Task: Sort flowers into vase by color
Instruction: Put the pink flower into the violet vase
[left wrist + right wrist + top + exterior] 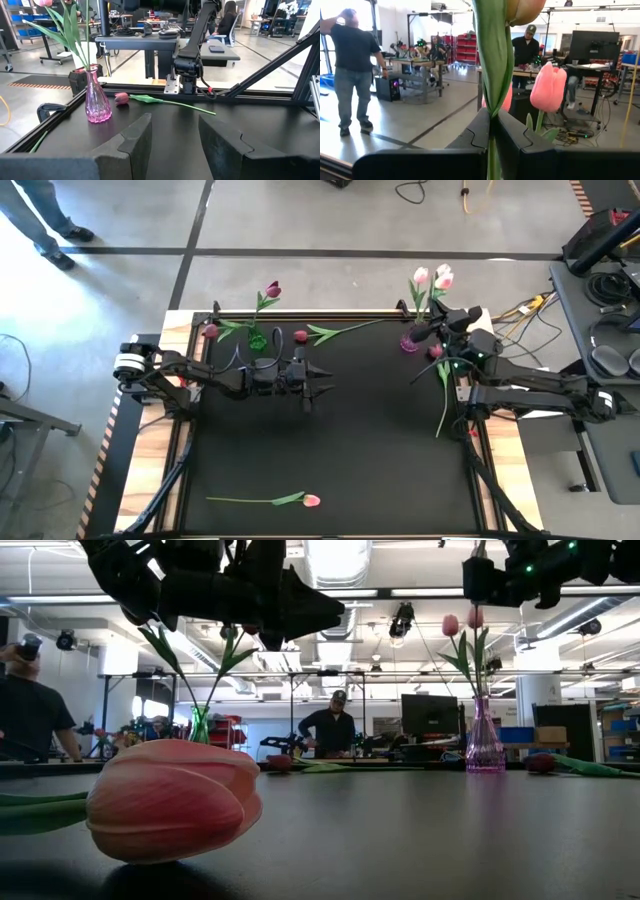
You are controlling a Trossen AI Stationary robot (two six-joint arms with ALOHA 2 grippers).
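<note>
A purple glass vase (409,341) stands at the table's far right, with pink tulips (443,277) above it. My right gripper (492,117) is beside and above this vase, shut on one pink tulip. A green vase (258,339) at the far left holds one dark purple tulip and one red tulip (272,288). Dark red tulips lie flat on the table: one (210,332) right of the green vase, one (436,352) by the right edge. A pink tulip (311,501) lies at the near edge. My left gripper (325,380) hovers open left of centre. My right gripper pinches the pink tulip's green stem and leaf (493,100) between its two fingers, a little below the head (525,7). The fingers lie across the stem, which stands upright. The stem shows below the hold; in the low view stems run down into the purple vase (485,745).
A black frame rail (150,90) edges the mat. The dark middle of the mat (380,430) holds no objects. People stand in the room beyond the table (330,725), and someone's legs (40,220) show at the far left of the floor.
</note>
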